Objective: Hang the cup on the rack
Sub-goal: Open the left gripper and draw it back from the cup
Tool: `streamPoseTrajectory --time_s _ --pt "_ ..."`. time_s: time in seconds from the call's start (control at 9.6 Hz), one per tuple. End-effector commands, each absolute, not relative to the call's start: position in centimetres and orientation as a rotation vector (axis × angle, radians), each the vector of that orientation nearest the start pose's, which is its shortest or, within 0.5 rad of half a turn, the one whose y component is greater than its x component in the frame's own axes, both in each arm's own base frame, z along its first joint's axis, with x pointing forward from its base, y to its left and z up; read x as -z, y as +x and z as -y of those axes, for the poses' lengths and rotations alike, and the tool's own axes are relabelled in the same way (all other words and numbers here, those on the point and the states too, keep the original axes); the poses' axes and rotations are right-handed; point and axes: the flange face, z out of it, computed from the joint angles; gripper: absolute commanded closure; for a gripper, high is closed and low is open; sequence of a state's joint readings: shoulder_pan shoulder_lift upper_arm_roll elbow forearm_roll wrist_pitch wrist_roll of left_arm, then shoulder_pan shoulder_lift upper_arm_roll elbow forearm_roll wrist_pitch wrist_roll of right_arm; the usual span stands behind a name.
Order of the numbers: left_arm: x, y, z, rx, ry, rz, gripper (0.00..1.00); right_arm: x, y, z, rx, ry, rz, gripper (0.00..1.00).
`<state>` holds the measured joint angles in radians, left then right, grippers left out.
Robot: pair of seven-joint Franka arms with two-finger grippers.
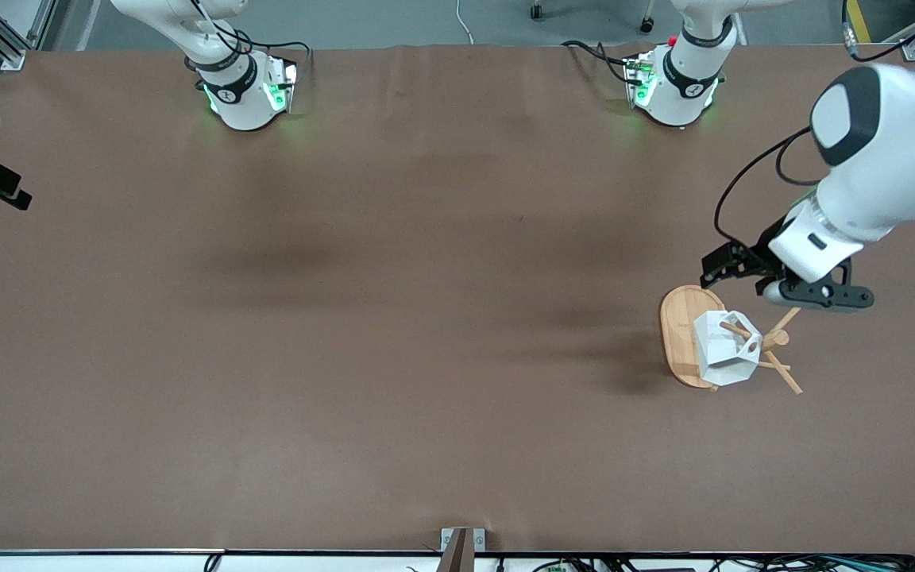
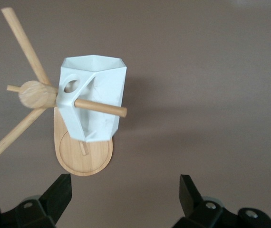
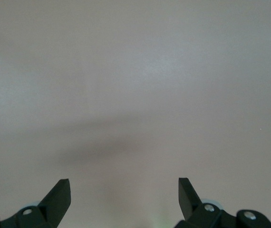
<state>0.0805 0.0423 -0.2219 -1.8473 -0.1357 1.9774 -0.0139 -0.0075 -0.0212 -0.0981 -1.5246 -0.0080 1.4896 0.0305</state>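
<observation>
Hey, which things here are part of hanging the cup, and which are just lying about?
Job:
- faceted white cup, hanging on a peg
- bamboo rack
- left gripper, fingers open, above the rack
- right gripper, open, waiting

Lying about:
- brown table only

Right gripper: only fingertips poke in at right wrist view's edge, rest cut off; in front view just its fingers show at the left edge, arm runs out of frame. Left gripper: same in its wrist view, finger bases clipped. Rack: cup covers part of base and post in front view. Left arm elbow cut by frame edge. Peg tip blurry.
</observation>
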Motion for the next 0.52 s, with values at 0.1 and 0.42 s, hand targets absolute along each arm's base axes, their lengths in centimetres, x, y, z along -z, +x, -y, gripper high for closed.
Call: streamPoseTrajectory --time_s 0.1,0.42 --pt "-56.4 58.4 6.0 0.063 -3.151 -0.144 0.0 -65.4 53.0 6.0 -0.008 -3.149 -0.21 0.0" --pt "-61.5 55.4 5.9 0.049 -3.137 -0.109 0.0 -65.4 53.0 6.0 -0.008 -3.149 -0.21 0.0"
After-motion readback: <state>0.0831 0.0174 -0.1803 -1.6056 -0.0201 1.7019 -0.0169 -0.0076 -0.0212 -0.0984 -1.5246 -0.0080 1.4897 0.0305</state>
